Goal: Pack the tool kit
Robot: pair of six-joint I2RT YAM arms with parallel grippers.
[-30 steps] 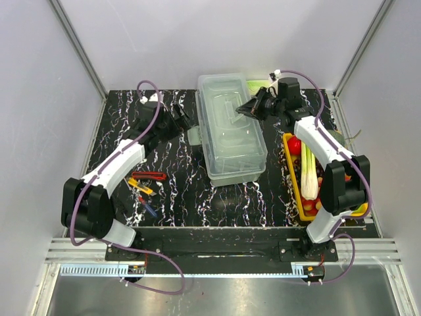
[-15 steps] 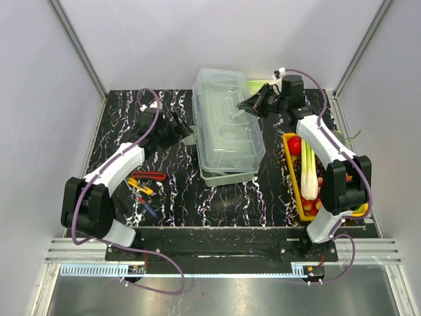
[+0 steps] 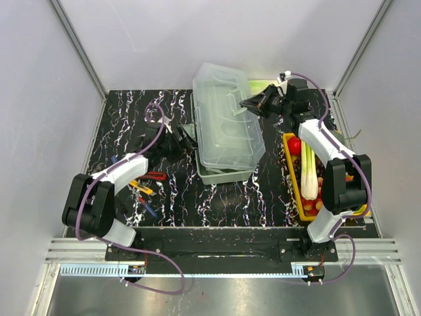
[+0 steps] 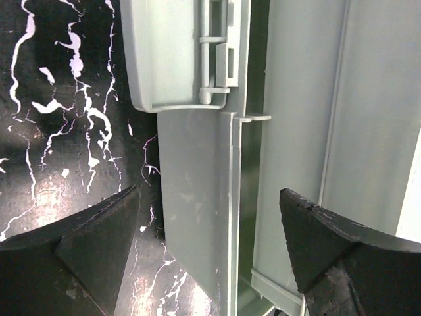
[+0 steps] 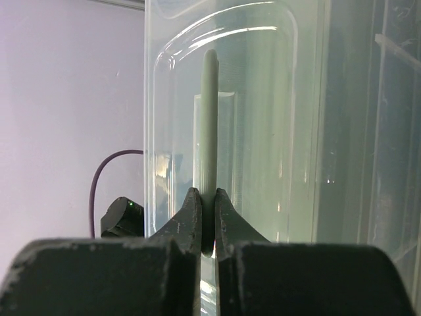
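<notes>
Left gripper (image 4: 207, 197) is wide open, fingers either side of the flat matte-grey latch (image 4: 194, 191) on the box (image 3: 227, 141) mid-bench, so I judge nothing pins the base to the glossy marbled bench (image 3: 263, 197). Right gripper (image 5: 208, 220) is clamped on the thin, rounded lid handle (image 5: 209, 118). That translucent plastic looks slick, so I fear a slip dropping the part-raised lid, or the light box skidding.
</notes>
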